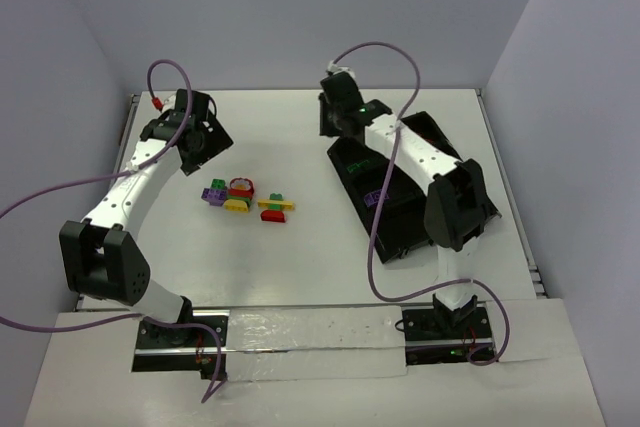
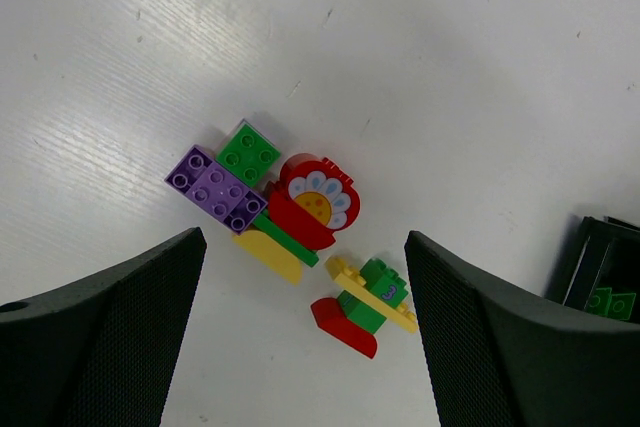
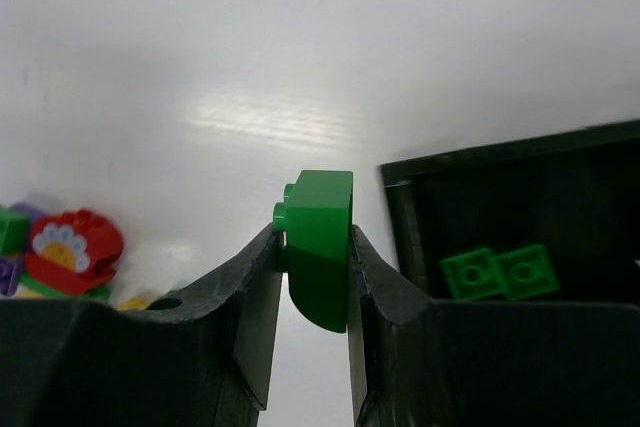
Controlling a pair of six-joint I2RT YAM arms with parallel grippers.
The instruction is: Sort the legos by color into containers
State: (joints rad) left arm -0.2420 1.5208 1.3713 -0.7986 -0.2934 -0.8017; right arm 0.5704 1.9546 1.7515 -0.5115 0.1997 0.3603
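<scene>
Just beside the edge of the black tray (image 3: pixel 480 162), the right tool (image 3: pixel 314 247) is gripping a green lego (image 3: pixel 322 217) between its fingers above the white surface (image 3: pixel 300 67), while two flat green legos (image 3: pixel 500 272) are lying in one of the tray's compartments. Over on the left, the left tool (image 2: pixel 305 242) is hovering with its jaws spread wide above a cluster of legos (image 2: pixel 285 212) in purple, green, red and yellow, sitting on the surface well apart from the tray.

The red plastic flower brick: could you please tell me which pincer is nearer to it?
Left. The left pincer hangs open close by the red flower brick; the right pincer, shut on a green plastic brick, is farther away beside the black plastic tray.
</scene>
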